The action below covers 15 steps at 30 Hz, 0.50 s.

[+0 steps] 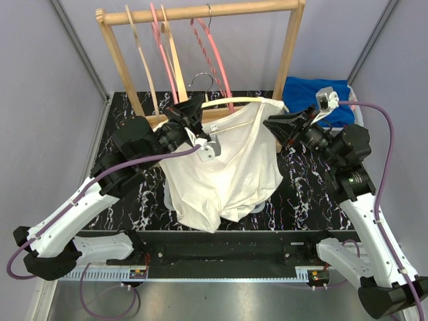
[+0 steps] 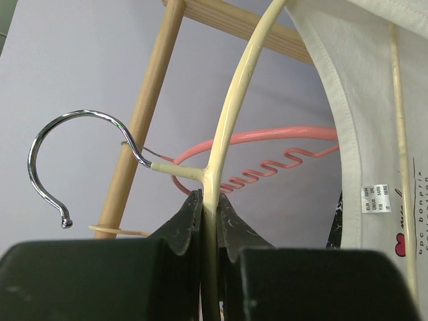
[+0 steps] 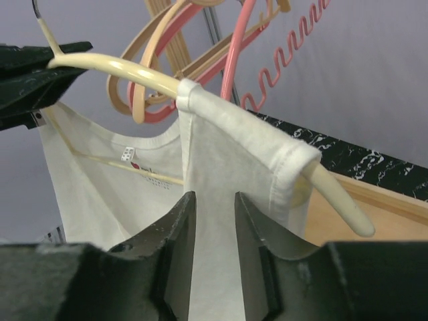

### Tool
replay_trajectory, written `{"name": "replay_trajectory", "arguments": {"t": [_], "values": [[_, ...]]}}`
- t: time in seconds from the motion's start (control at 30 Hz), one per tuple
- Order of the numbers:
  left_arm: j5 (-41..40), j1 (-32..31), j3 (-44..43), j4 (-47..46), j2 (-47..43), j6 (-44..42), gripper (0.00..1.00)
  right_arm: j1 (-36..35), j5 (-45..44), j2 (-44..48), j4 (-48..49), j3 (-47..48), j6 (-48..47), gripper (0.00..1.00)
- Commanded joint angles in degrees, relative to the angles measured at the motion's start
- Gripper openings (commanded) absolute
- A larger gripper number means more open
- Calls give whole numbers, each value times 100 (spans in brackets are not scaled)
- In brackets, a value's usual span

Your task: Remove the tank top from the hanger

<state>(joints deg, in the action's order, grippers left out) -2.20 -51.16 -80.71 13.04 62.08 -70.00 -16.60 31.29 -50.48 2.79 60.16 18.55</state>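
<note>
Left pincer (image 2: 208, 204) pinches the hanger (image 2: 231, 93) at its neck to steady it. Right pincer (image 3: 212, 207), spread, straddles the tank top (image 3: 221, 147) strap, apparently to slide it off.

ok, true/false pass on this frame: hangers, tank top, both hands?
1. The left hand is shut on the cream hanger. True.
2. The tank top is fully off the hanger. False: a strap loops over its arm.
3. The right hand holds the blue cloth. False: the blue cloth lies at the back right; the hand straddles the white strap.
4. A pink hanger hangs on the wooden rack. True.
</note>
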Motion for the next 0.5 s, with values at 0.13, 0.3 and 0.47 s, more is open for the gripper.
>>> {"name": "replay_trajectory", "arguments": {"t": [0.13, 0.3, 0.47], "values": [[-44, -61, -156, -513, -91, 83, 0, -36, 317, -182, 820, 66, 404, 28], [-9, -79, -147, -521, -74, 92, 0, -45, 351, -217, 951, 66, 535, 27], [-9, -123, -147, -513, -21, 56, 0, -273, 370, -288, 934, 171, 554, 57]]}}
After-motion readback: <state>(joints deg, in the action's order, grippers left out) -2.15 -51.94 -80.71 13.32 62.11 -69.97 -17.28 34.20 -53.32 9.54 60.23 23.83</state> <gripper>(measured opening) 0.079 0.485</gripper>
